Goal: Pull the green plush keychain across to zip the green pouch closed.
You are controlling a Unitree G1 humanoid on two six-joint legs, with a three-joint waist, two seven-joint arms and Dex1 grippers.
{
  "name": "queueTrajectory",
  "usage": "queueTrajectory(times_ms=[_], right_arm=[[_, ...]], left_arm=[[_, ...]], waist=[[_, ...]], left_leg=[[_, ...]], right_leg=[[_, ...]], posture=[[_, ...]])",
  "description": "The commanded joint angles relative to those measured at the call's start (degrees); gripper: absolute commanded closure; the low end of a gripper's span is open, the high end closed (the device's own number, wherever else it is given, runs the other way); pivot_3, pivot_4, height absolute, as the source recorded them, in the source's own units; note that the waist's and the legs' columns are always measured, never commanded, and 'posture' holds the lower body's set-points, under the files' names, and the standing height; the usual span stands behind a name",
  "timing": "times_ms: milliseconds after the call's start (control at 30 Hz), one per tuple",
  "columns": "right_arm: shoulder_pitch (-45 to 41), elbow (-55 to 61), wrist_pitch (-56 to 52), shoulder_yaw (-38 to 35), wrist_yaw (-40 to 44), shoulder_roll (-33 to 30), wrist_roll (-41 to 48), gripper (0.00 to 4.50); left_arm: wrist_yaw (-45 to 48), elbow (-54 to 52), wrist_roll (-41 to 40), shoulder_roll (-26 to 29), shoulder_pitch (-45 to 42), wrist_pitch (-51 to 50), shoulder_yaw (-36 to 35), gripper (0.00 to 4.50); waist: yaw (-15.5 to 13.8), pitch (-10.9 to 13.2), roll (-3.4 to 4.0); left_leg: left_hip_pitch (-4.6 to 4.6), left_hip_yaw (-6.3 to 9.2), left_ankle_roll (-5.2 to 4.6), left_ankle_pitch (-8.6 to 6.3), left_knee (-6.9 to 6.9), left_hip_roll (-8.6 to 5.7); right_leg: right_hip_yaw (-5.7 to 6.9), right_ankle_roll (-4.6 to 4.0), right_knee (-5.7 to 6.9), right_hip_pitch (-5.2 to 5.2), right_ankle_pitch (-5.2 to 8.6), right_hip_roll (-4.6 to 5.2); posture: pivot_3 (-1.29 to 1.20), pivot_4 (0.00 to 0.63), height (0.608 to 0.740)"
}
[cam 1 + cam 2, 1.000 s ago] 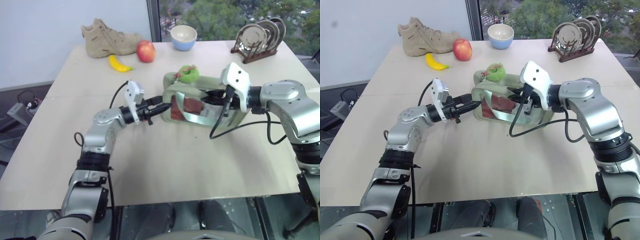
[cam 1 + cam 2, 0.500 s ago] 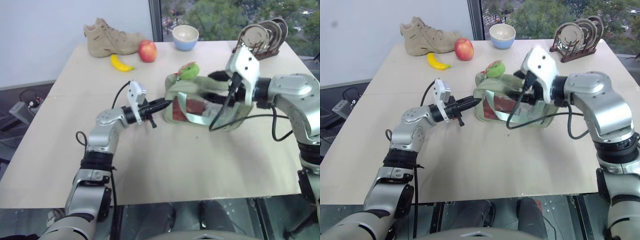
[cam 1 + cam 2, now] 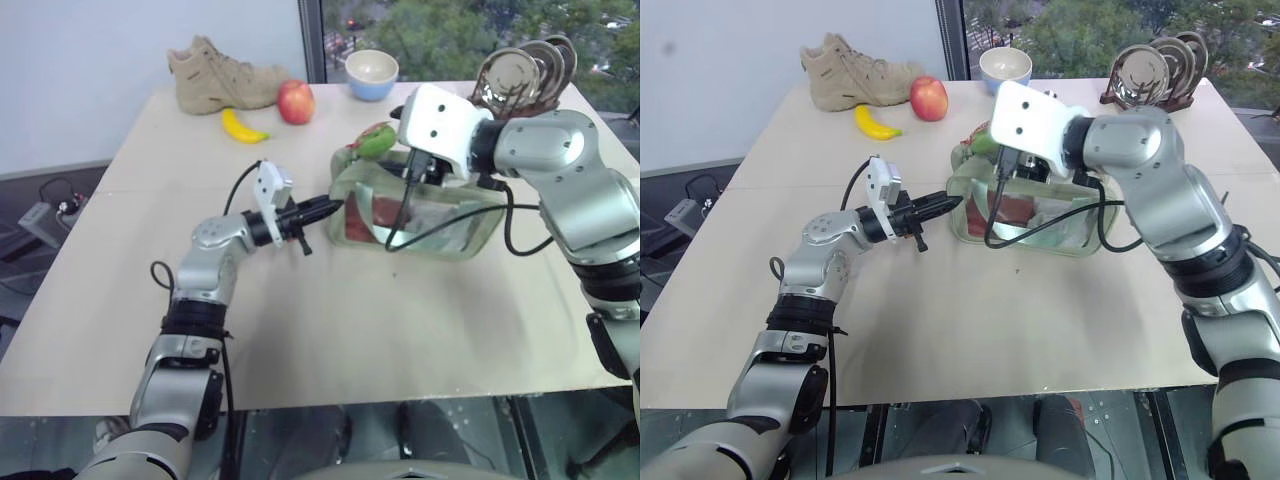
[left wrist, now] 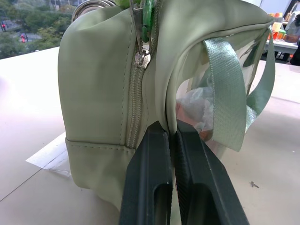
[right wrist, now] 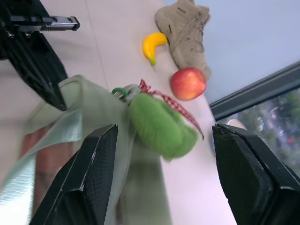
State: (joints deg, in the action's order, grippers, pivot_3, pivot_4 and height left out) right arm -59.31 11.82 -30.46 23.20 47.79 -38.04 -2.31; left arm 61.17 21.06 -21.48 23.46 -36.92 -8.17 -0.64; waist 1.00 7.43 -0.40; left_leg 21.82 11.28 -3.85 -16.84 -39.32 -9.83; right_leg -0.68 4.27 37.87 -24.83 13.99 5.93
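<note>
**Keychain sits straight ahead of the open right gripper, at the pouch's left end**

The green plush keychain (image 5: 161, 125) rests on top of the green pouch (image 3: 420, 215), at the end of the pouch that faces the table's left edge. It hangs from the zip pull, which the left wrist view shows high on that end panel (a small green clip just above the slider). The pouch lies with its long axis running across the table, from left towards right, somewhat nearer the far edge than the near one, so the zip's travel should run the same way, along the top towards the right end.

The right gripper (image 5: 161, 164) hovers just above and beside the charm with its fingers partly open and nothing between them; in its wrist view the plush lies between the two fingers but further out, not yet inside them. That arm is clearly the nearer one to the keychain.

The left gripper (image 3: 318, 211) points level at the pouch's left end, its fingers pressed together on the seam of the end panel, seemingly pinching the fabric to steady it.

Beyond, near the table's far left corner, lie a banana (image 3: 240, 127), an apple (image 3: 295, 101) and a boot (image 3: 222, 77).
</note>
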Motion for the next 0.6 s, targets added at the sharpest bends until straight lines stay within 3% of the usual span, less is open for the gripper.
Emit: queueTrajectory(times_ms=[33, 267, 300, 367, 500, 533, 600], right_arm=[[-2.2, -2.0, 3.9, 0.8, -0.2, 1.2, -3.3, 1.25], [-3.0, -8.0, 10.0, 2.1, 0.9, 2.9, -8.4, 1.25], [-2.9, -8.7, 10.7, 2.1, 1.1, 3.0, -8.8, 1.74], [-2.9, -9.6, 11.8, 1.7, 1.5, 3.2, -9.4, 2.31], [-3.4, -9.7, 11.5, -0.3, 2.2, 3.6, -9.2, 4.24], [-3.6, -9.5, 10.9, -1.0, 2.0, 3.8, -9.0, 4.46], [-3.7, -8.7, 8.4, -2.9, 1.8, 4.7, -7.6, 4.46]], left_arm=[[0.1, -0.9, 0.0, 0.2, -0.8, 1.2, -0.7, 4.50], [-0.1, -1.7, 0.0, 0.1, -0.3, 1.4, -0.7, 4.50], [-0.2, -1.8, 0.0, 0.1, -0.2, 1.4, -0.7, 4.50], [-0.3, -2.0, 0.0, 0.1, 0.0, 1.4, -0.7, 4.50], [-0.7, -2.1, 0.4, 0.3, 0.7, 1.7, -0.6, 4.50], [-0.8, -2.2, 0.5, 0.3, 0.9, 1.7, -0.5, 4.50], [-1.1, -2.3, 0.7, 0.2, 1.3, 1.7, -0.3, 4.50]], waist=[[0.0, 0.0, 0.00], [0.1, 0.0, 0.00], [0.1, 0.0, 0.00], [0.1, 0.0, 0.00], [0.2, 0.0, 0.00], [0.2, 0.0, 0.00], [0.2, 0.0, 0.00]], left_leg=[[0.00, 0.00, 0.00, 0.00, 0.00, 0.00], [0.01, 0.01, 0.00, 0.00, 0.00, 0.00], [0.00, 0.01, 0.00, 0.00, 0.00, 0.00], [0.00, 0.02, 0.00, 0.00, 0.00, 0.00], [0.00, 0.01, 0.00, 0.00, 0.01, 0.00], [0.00, 0.01, 0.00, 0.00, 0.01, 0.00], [0.00, 0.01, 0.00, 0.00, 0.01, 0.00]], right_leg=[[0.00, 0.00, 0.00, 0.00, 0.00, 0.00], [0.02, 0.00, 0.01, -0.01, 0.00, -0.01], [0.02, 0.00, 0.01, -0.01, 0.00, -0.01], [0.02, 0.00, 0.01, -0.01, 0.00, -0.01], [0.02, 0.00, 0.01, -0.02, 0.00, -0.01], [0.02, 0.00, 0.01, -0.02, 0.00, -0.01], [0.02, 0.00, 0.01, -0.02, 0.00, -0.01]], posture=[[0.00, 0.150, 0.740], [0.00, 0.150, 0.740], [0.00, 0.150, 0.740], [0.00, 0.150, 0.740], [0.00, 0.150, 0.740], [0.00, 0.150, 0.740], [0.00, 0.150, 0.740]])
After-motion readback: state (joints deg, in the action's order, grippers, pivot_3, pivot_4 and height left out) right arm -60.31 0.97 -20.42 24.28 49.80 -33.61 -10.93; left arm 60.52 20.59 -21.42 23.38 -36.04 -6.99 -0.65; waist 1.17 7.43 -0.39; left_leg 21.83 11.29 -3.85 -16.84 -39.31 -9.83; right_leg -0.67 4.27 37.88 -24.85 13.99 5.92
